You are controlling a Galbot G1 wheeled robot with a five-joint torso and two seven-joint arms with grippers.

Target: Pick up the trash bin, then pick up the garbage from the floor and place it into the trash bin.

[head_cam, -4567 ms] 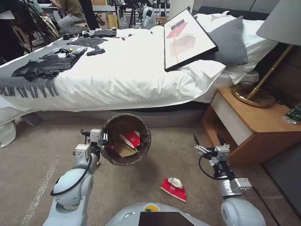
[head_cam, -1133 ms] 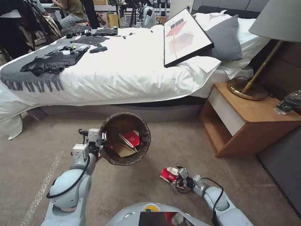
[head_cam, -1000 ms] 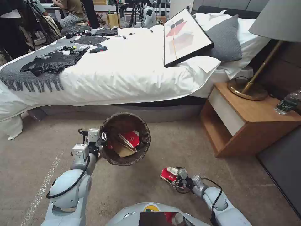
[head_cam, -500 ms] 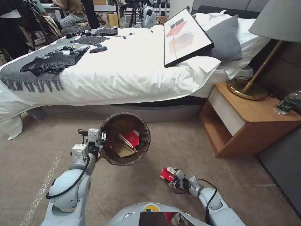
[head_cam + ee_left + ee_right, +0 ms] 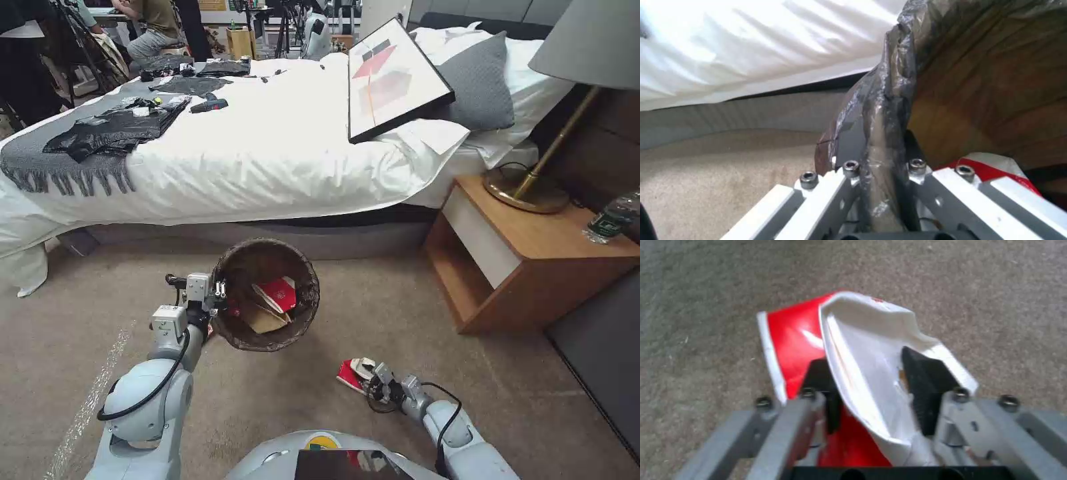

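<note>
We note the trash bin (image 5: pixel 267 295) raised over the carpet (image 5: pixel 373 313) in front of the bed (image 5: pixel 267 153), with the left gripper (image 5: pixel 215 297) at its left rim. Cartons (image 5: pixel 277 295) lie in the bin. To the bin's right and nearer the robot, a carton (image 5: pixel 351 372) lies on the carpet with the right gripper (image 5: pixel 369 381) at it. The nightstand (image 5: pixel 533 260) stands right of the bed, a lamp (image 5: pixel 567 127) on it. A framed picture (image 5: pixel 393 80) leans on the bed against a pillow (image 5: pixel 481 83).
</note>
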